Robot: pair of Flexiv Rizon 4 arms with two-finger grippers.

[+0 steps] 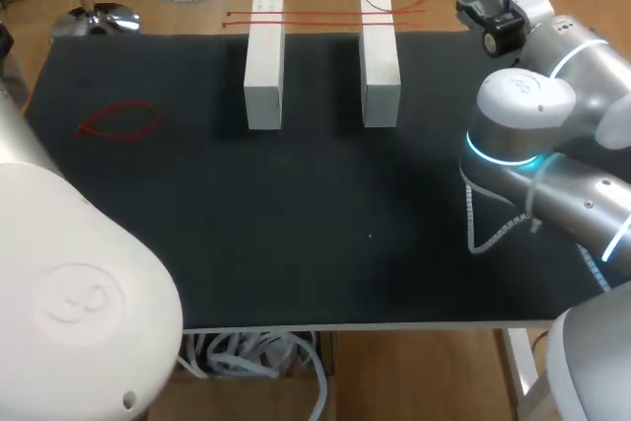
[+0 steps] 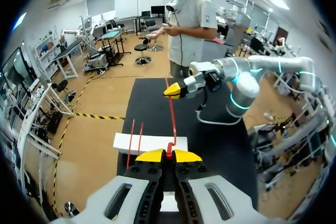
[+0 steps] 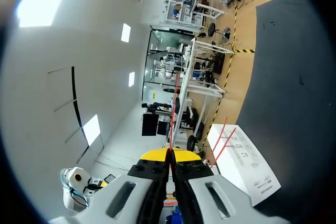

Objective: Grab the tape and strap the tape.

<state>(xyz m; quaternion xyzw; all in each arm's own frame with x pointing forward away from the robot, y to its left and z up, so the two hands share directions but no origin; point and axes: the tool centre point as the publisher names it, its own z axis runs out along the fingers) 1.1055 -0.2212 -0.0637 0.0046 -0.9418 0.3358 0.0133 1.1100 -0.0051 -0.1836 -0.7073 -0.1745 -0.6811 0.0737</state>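
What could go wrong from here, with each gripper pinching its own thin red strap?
1. The left gripper and right gripper each hold their own thin red strap between the yellow tips; if a grip loosens, its strap might slip free.
2. Two loose red straps lie on the white rectangular block just ahead of the left gripper; a low pass could sweep them off.

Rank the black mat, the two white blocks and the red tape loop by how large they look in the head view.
1. black mat
2. left white block and right white block: they look alike, so unranked
3. red tape loop, thin and smallest
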